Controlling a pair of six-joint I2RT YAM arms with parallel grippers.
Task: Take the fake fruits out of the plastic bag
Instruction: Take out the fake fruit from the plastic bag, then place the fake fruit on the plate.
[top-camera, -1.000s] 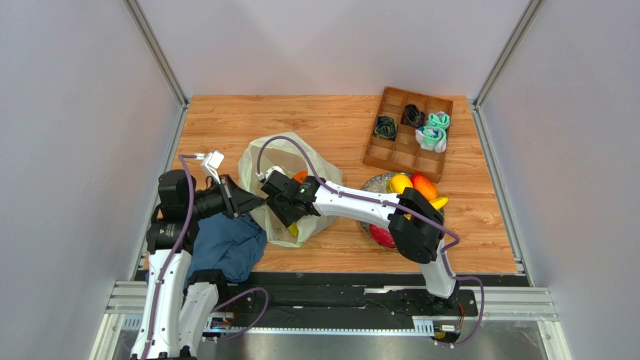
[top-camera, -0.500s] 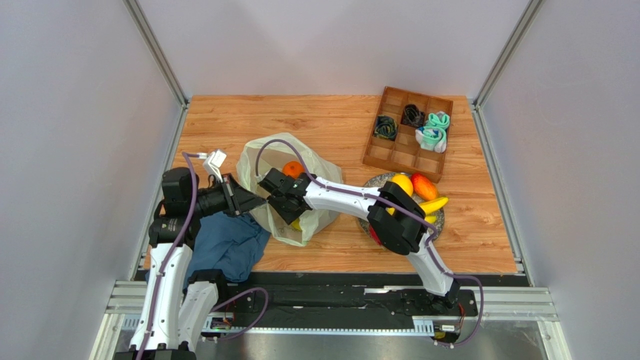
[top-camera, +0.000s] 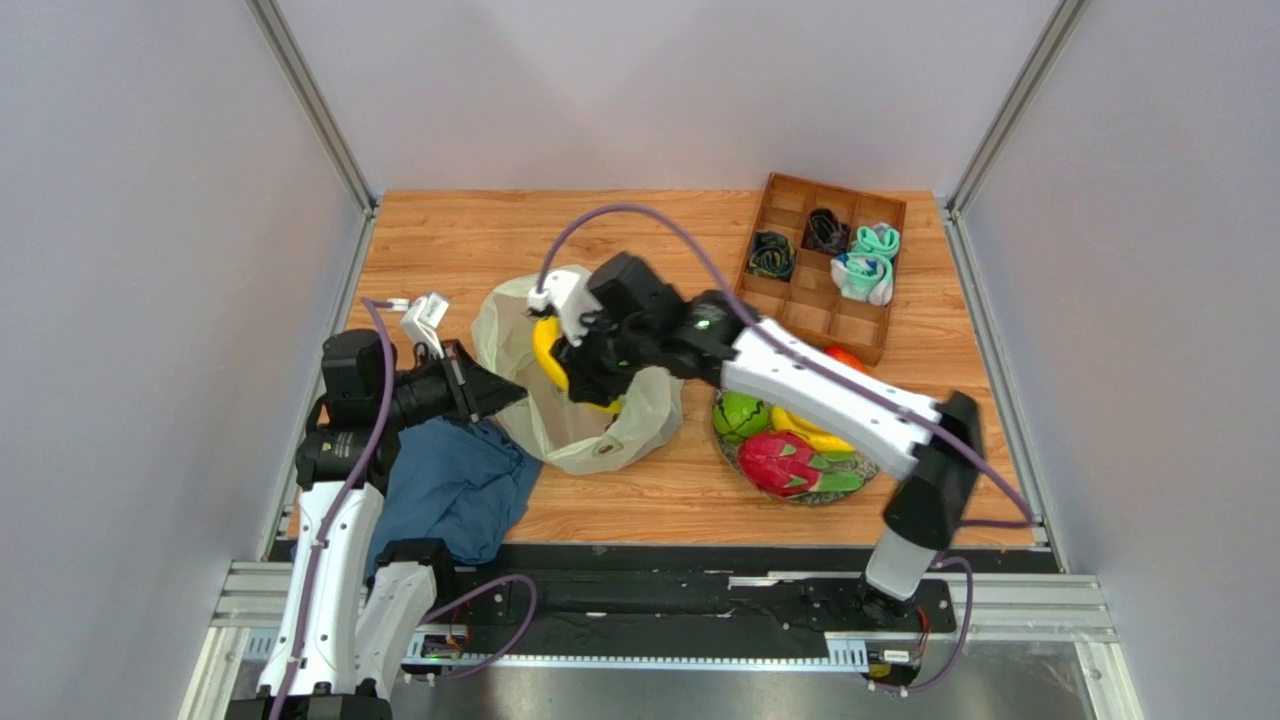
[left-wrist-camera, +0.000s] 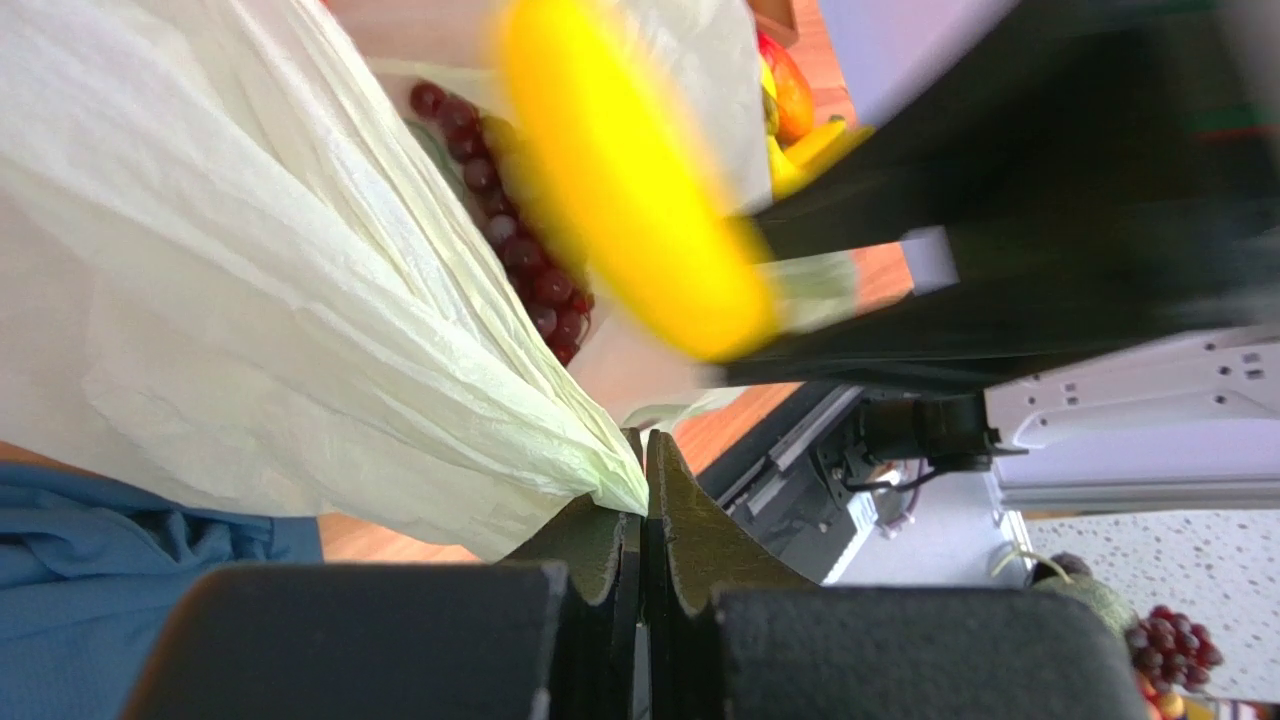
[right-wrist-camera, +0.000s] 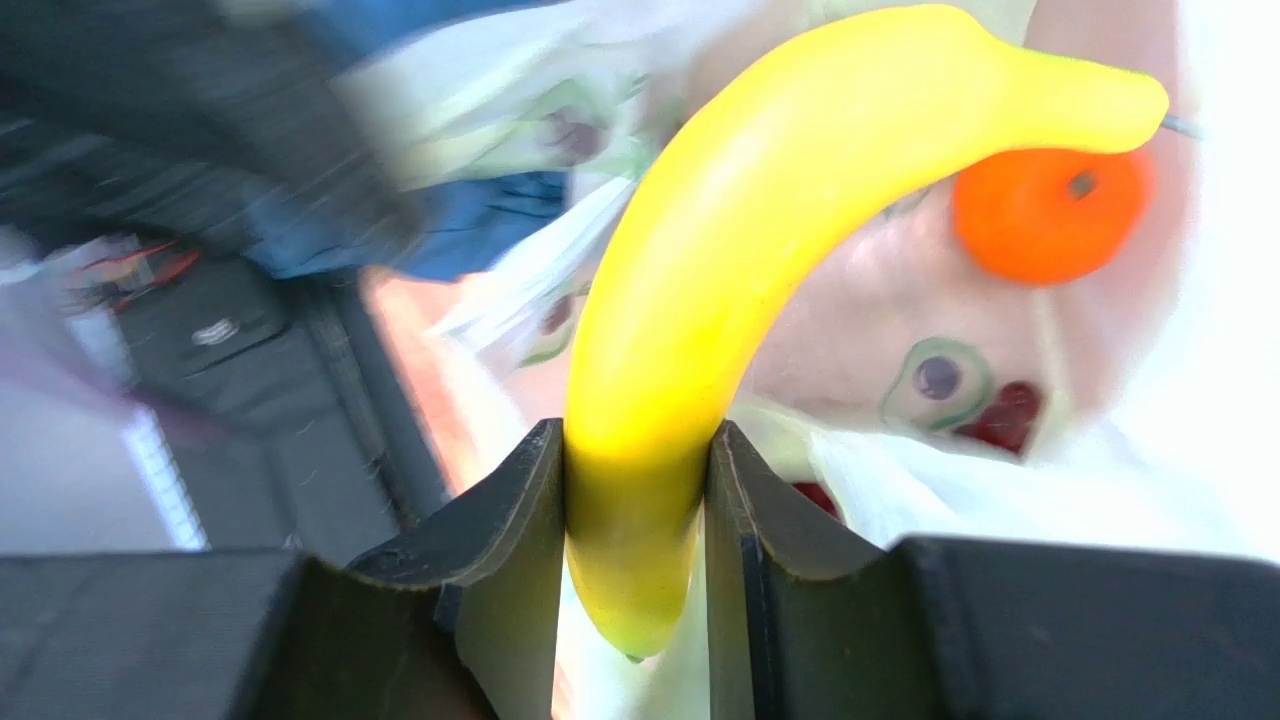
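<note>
The pale yellow-green plastic bag (top-camera: 601, 428) lies open at mid table. My left gripper (top-camera: 504, 396) is shut on the bag's left edge (left-wrist-camera: 451, 405). My right gripper (top-camera: 579, 368) is shut on a yellow banana (top-camera: 550, 360) and holds it above the bag's mouth; the banana (right-wrist-camera: 751, 270) fills the right wrist view and shows blurred in the left wrist view (left-wrist-camera: 631, 195). Dark purple grapes (left-wrist-camera: 511, 225) and an orange (right-wrist-camera: 1049, 210) lie inside the bag. A striped green watermelon (top-camera: 739, 416), a pink dragon fruit (top-camera: 781, 462) and other fruits sit in a bowl (top-camera: 842, 488) to the right.
A blue cloth (top-camera: 451, 495) lies under my left arm at the front left. A wooden compartment tray (top-camera: 796, 308) with rolled socks (top-camera: 866, 270) stands at the back right. Grey walls close in both sides and the back.
My right gripper has risen out of the bag with the banana in it and swung back. The arm no longer covers the front of the bowl. The left gripper stays put on the bag.
</note>
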